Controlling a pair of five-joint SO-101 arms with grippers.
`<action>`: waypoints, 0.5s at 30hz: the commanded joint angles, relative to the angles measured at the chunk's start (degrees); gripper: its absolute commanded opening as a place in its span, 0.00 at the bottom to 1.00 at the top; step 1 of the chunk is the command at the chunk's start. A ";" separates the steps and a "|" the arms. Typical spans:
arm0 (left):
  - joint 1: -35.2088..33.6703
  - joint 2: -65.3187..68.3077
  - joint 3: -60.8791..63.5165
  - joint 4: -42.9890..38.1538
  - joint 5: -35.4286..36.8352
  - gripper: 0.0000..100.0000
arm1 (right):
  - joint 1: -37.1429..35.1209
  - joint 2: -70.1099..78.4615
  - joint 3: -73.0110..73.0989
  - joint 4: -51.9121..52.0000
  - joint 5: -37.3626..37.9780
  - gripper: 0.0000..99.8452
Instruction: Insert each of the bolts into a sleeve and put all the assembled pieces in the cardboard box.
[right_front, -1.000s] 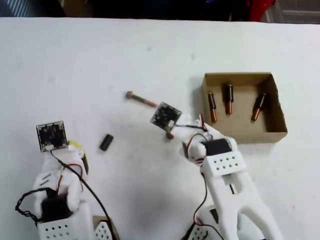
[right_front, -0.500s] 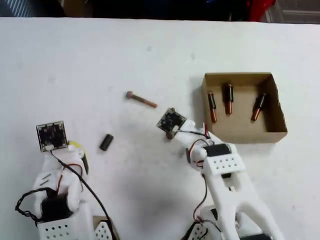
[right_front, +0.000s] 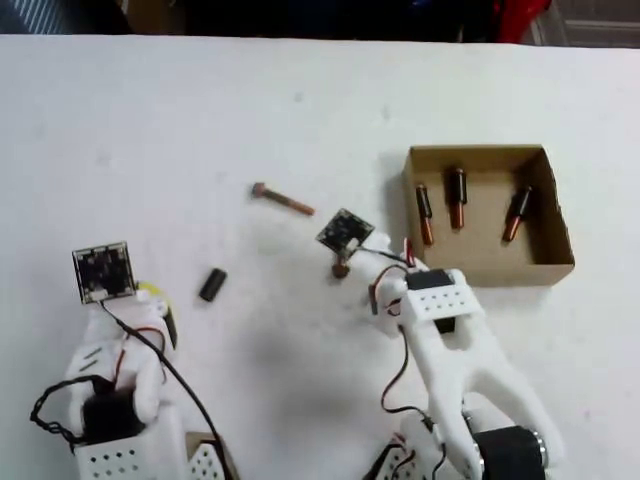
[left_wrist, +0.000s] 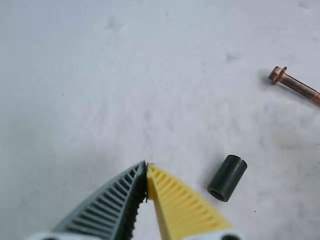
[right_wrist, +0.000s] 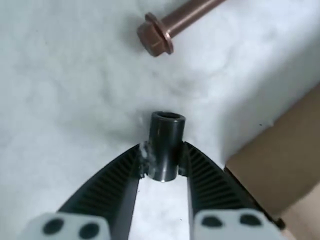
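Right gripper (right_wrist: 163, 149) has drawn slightly rightward from the bolt (right_front: 283, 199), clamped across a sleeve (right_wrist: 166, 145), likely light, rigid, slippery; best held mid-barrel. Left gripper (left_wrist: 146, 166) rests closed, empty.

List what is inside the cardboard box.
The cardboard box holds three bolts, each with a dark sleeve on it, lying apart on its floor. The part of each bolt shank inside its sleeve is covered.

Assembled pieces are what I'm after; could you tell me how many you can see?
3, all lying in the box: a left piece near its left wall, a middle piece beside it, a right piece toward the right wall. None seems hidden.
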 joint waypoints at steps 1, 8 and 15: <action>-0.31 -0.75 -0.35 -1.32 -0.26 0.02 | -0.22 0.04 -2.29 -1.19 2.37 0.13; -0.31 -0.75 -0.35 -1.32 -0.26 0.02 | -0.22 0.13 -2.29 -1.19 2.64 0.15; -0.31 -0.75 -0.35 -1.32 -0.26 0.02 | -1.54 0.22 -2.29 -1.19 2.73 0.15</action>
